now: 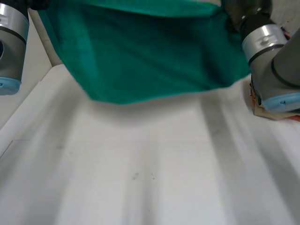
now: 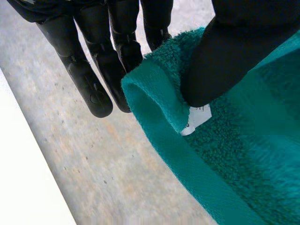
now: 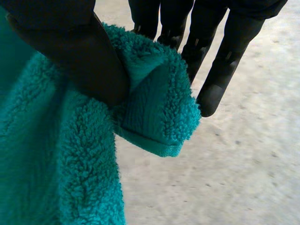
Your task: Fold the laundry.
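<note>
A teal green towel point(image 1: 150, 51) hangs stretched between my two arms, lifted above the white table point(image 1: 150, 178). In the left wrist view my left hand point(image 2: 93, 61) pinches one top corner of the towel point(image 2: 225, 154) between its thumb and straight fingers, beside a small white label point(image 2: 197, 119). In the right wrist view my right hand point(image 3: 211, 51) pinches the other top corner of the towel point(image 3: 70, 159) between thumb and fingers. The towel's lower edge hangs loose over the far part of the table.
A red and tan object point(image 1: 267, 110) lies at the table's right side, behind my right arm point(image 1: 272, 61). My left arm point(image 1: 11, 47) stands at the table's left edge. A grey surface lies behind the hands.
</note>
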You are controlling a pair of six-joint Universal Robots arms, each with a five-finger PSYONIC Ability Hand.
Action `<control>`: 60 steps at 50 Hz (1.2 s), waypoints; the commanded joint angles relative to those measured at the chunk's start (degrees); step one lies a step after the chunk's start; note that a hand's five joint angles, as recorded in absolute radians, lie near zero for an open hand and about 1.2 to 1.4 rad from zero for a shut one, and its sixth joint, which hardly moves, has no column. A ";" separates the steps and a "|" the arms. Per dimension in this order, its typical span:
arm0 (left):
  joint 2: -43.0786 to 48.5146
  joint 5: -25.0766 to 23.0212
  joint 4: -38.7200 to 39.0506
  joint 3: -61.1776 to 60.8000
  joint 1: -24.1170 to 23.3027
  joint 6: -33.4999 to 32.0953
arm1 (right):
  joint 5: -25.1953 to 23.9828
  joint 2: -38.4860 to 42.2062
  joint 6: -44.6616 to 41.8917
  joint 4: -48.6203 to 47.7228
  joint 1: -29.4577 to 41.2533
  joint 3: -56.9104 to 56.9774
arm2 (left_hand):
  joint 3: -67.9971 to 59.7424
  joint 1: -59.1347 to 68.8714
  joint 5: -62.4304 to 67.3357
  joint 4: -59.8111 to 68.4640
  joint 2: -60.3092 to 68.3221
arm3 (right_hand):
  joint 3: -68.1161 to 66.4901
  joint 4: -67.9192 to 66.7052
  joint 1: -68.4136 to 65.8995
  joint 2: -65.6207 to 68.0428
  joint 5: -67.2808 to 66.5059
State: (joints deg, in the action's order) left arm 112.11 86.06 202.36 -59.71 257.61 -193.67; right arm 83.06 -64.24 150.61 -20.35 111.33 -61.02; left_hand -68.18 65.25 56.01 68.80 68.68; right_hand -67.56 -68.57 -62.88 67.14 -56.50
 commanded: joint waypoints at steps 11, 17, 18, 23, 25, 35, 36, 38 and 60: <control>-2.16 -4.75 0.31 -31.77 -0.88 1.01 | -1.67 1.75 -12.54 8.14 1.08 -29.06 | -11.82 14.75 13.99 11.20 11.32 | 12.65 13.65 7.96 -12.22 11.58; -5.32 -6.51 0.49 -36.44 -0.53 0.92 | -1.67 1.40 -10.26 8.14 0.56 -29.42 | -11.82 14.75 13.99 11.20 11.32 | 56.12 57.13 51.44 -55.70 55.06; -6.37 -6.69 0.49 -36.88 -0.09 0.92 | -1.58 0.97 -9.47 8.14 0.47 -29.24 | -11.82 14.75 13.99 11.20 11.32 | 56.97 57.97 52.28 -56.55 55.90; -9.45 -6.87 0.40 -38.02 1.67 1.01 | -1.58 -5.80 -1.65 13.22 0.03 -26.61 | -11.82 14.75 13.99 11.20 11.32 | 57.56 58.57 52.88 -57.14 56.50; -10.77 -6.87 0.40 -38.46 1.85 1.01 | -1.58 -6.77 3.42 17.77 -0.15 -23.73 | -11.82 14.75 13.99 11.20 11.32 | 57.56 58.57 52.88 -57.14 56.50; -14.02 -6.95 0.31 -39.60 1.76 1.28 | -6.15 2.01 18.84 41.08 -6.39 -6.75 | -11.82 14.75 13.99 11.20 11.32 | 55.46 56.47 50.78 -55.04 54.40; -14.11 -6.87 0.23 -39.60 1.76 1.28 | -7.72 3.50 18.75 43.36 -6.39 -5.52 | -11.82 14.75 13.99 11.20 11.32 | 54.46 55.47 49.78 -54.04 53.40; -14.11 -6.87 0.23 -39.60 1.84 1.28 | -10.09 5.08 18.14 45.39 -6.21 -4.72 | -11.82 14.75 13.99 11.20 11.32 | 53.78 54.79 49.10 -53.36 52.72; -14.11 -6.95 0.31 -39.96 2.37 1.28 | -14.15 13.70 4.87 40.40 0.72 -7.88 | -11.82 14.75 13.99 11.20 11.32 | 45.04 46.04 40.35 -44.61 43.97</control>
State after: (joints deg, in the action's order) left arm 98.00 79.10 202.61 -99.57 259.96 -192.34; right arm 68.73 -51.97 157.12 23.24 108.64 -68.58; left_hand -68.35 65.25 56.01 68.80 68.73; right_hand -18.14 -18.17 -17.70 17.96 -8.90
